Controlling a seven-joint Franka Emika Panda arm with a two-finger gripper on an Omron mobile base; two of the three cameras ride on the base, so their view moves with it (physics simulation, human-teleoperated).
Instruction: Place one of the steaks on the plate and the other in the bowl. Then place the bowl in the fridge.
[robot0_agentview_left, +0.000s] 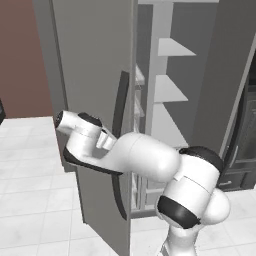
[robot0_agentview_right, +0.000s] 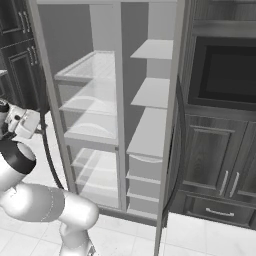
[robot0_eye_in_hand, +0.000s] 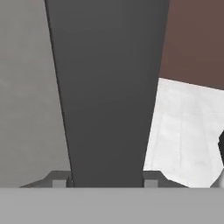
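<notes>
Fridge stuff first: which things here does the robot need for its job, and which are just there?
For the job:
fridge, doors open
fridge door
door handle
tool, at the handle

Just there:
oven
cupboards

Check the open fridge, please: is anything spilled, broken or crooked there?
Nothing stands out. The fridge stands open with its shelves level and drawers shut, no spill on the floor. The pincer straddles the door handle.

Looked like a rendered home kitchen: tall grey fridge (robot0_agentview_right: 150, 125) open on pale shelves, dark built-in oven (robot0_agentview_right: 225, 70), dark panelled cabinets (robot0_agentview_right: 215, 155), white tiled floor (robot0_agentview_left: 30, 175).
</notes>
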